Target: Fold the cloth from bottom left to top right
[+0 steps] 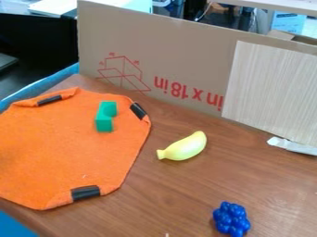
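Orange cloth (59, 146), one corner toward lower right (long axis unclear)

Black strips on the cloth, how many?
3: one strip upper left, another strip upper right, a third strip at the bottom. The cloth passes the view's left edge; more may hide.

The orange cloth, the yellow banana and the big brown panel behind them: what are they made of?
The orange cloth looks like felt or fleece: matte and slightly fuzzy. The banana seems smooth plastic with a soft sheen, though painted wood is possible. The panel looks like cardboard: plain, dull brown with red box printing.
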You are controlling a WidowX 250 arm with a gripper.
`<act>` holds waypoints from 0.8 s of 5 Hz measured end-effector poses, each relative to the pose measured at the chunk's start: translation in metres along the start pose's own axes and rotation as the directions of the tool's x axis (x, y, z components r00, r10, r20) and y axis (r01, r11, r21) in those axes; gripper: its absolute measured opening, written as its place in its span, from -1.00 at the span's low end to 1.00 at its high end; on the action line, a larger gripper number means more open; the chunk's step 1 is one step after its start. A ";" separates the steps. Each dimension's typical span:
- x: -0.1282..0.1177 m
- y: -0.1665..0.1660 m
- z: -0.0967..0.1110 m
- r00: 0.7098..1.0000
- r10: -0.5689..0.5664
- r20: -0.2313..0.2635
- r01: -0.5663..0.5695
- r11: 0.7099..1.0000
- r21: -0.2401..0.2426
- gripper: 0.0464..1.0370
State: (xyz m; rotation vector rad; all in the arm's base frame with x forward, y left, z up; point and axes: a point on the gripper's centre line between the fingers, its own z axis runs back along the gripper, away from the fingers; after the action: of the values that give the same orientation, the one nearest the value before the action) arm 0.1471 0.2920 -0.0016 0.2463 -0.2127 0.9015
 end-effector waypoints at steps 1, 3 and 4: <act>0.010 -0.001 -0.006 1.000 -0.007 0.015 0.006 0.999 0.036 0.66; 0.008 -0.008 -0.007 1.000 -0.013 0.008 0.013 1.000 -0.009 -0.42; 0.003 -0.013 0.004 1.000 -0.029 -0.012 0.028 0.998 -0.048 -0.80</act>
State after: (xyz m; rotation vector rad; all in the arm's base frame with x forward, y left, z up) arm 0.1592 0.2859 0.0012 0.1989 -0.2182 0.8683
